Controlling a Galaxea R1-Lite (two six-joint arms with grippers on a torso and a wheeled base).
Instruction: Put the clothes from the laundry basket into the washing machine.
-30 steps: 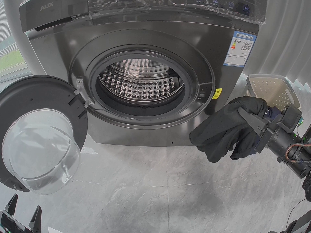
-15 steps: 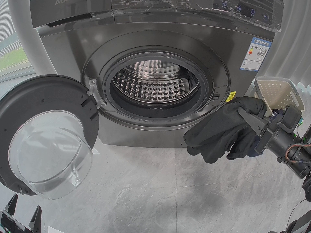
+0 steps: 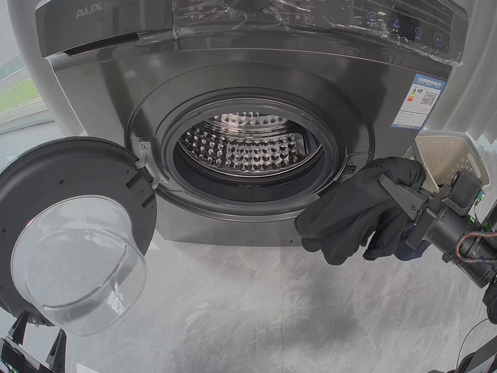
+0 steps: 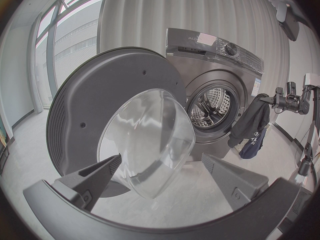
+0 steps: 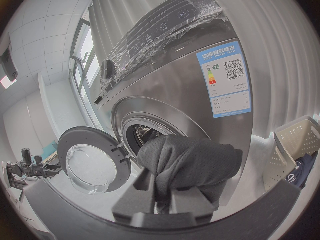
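Right gripper [image 5: 162, 190] jaws clamp a black garment [image 3: 352, 213]; left gripper [image 4: 160, 157] jaws spread apart, low.

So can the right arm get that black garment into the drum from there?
Probably yes. The door is swung wide to the left, the drum mouth looks unobstructed, and the right end effector, shut on the black garment, is just beside it.

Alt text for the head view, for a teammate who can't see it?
The right gripper holds a black garment beside the open washing machine. Its round door hangs open at left; the laundry basket stands at right.
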